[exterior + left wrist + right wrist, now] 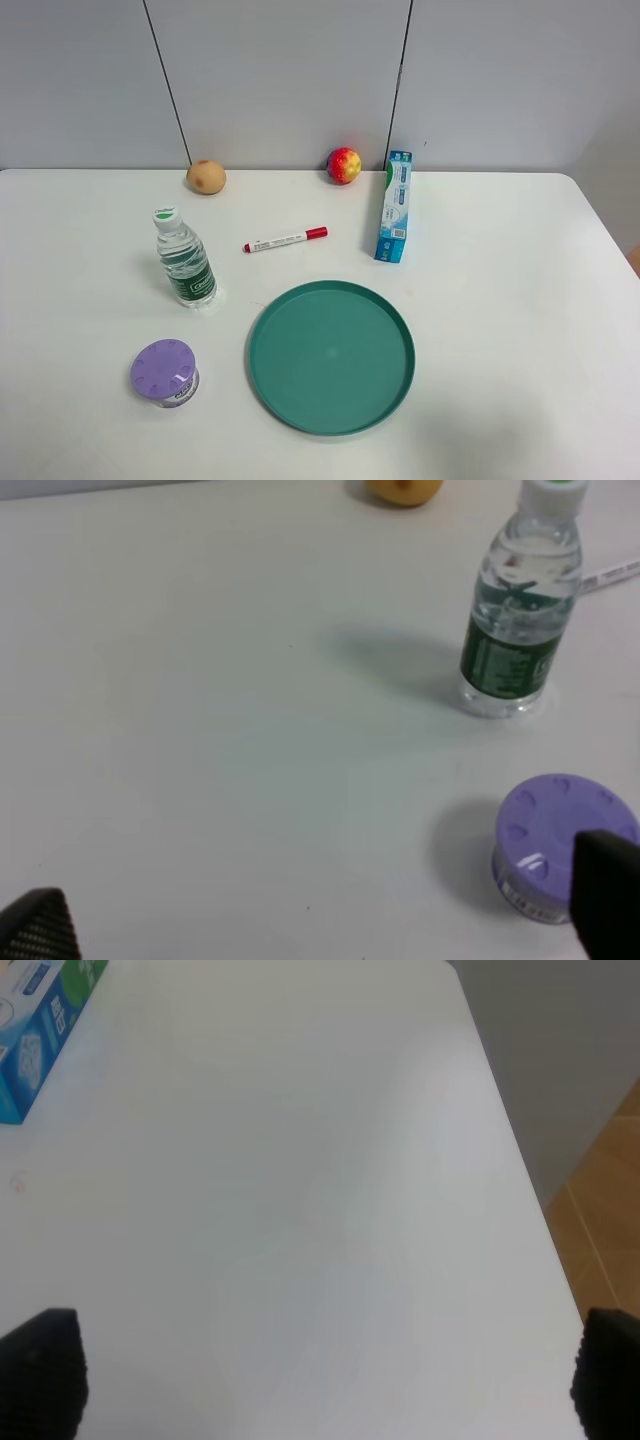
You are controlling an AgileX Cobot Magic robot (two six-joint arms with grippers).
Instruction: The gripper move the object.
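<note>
1. No arm is showing in the high view; only the wrist views are catching parts of the robot.
2. The left gripper (320, 930) is holding its jaws wide apart: one black fingertip (40, 925) is sitting in the lower left corner of the left wrist frame, the other at the lower right edge.
3. The right gripper (320, 1380) is also spread wide: one dark fingertip (42, 1370) is showing at the lower left of the right wrist frame, the other at the lower right edge.
4. Neither gripper is gripping anything.
</note>
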